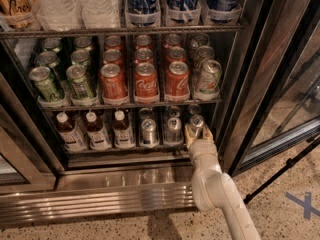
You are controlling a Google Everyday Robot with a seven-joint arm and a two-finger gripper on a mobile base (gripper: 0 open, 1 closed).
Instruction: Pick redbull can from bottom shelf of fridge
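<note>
Reaching into the fridge point(125, 200) from the lower right of the camera view, a white arm point(216, 191) is seen rising over the ribbed steel base grille, and the gripper point(198, 133) is placed at the front right corner of the bottom shelf. The redbull can point(196, 122) is found upright at that same corner, right at the gripper, with its silver pull-tab top showing just above the tan end of the tool. Whether the gripper is closed on the can or merely set about it cannot be told. Two more slim silver cans point(148, 130) are lined up along the front edge just to the left, with further ones behind them, and three brown bottles point(95, 130) with white caps are ranged toward the shelf's left end. On the middle shelf, red cola cans point(145, 80) are stacked in rows at the centre, green cans point(80, 82) are kept to the left, and pale cans point(208, 77) are set at the right edge. Large blue cans point(142, 1) and clear bottles point(95, 4) are held on the top shelf. The glass door point(295, 89) is swung open at the right, above a speckled floor point(272, 211) marked with a blue cross point(306, 204).
</note>
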